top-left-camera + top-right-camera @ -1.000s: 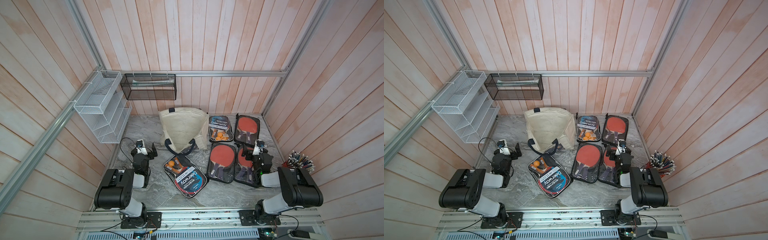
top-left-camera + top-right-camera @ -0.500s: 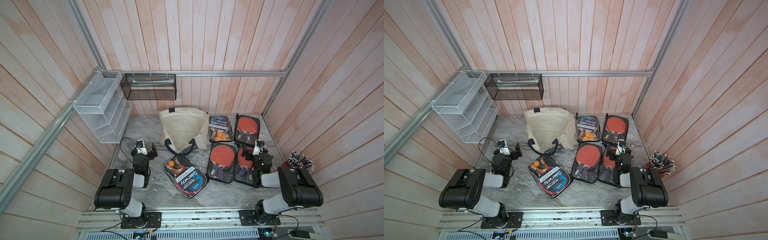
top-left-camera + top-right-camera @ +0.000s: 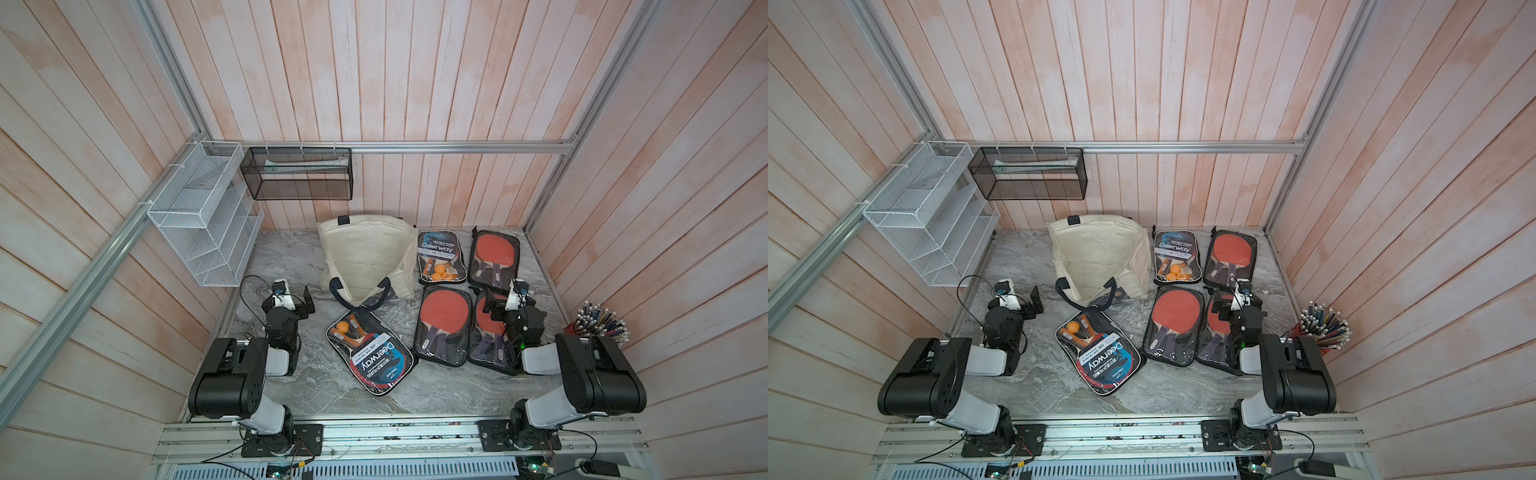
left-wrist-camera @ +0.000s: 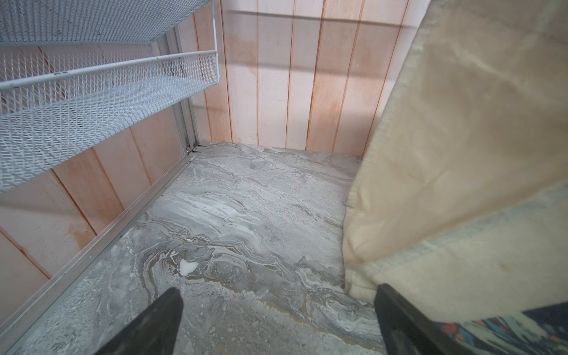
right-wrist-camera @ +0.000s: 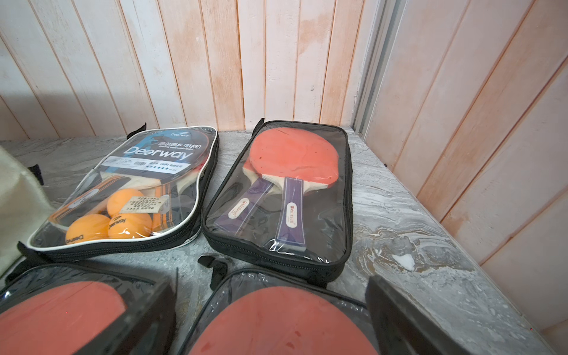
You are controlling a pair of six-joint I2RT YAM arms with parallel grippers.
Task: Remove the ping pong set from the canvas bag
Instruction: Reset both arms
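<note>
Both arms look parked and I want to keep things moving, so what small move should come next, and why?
Probably ease the left gripper toward the mouth of the canvas bag. It and the right gripper stand open and empty, the bag lies on its side next to the left one, and a printed case edge seems to show at the mouth.

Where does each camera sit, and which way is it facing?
Top views: overhead, above the bases, looking down at the table; left arm, right arm show.
Left wrist: low, facing mesh rack and canvas bag; left gripper shows.
Right wrist: low, facing paddle cases; right gripper shows.
Shared: back Deerway case, right wrist and both top views.
</note>
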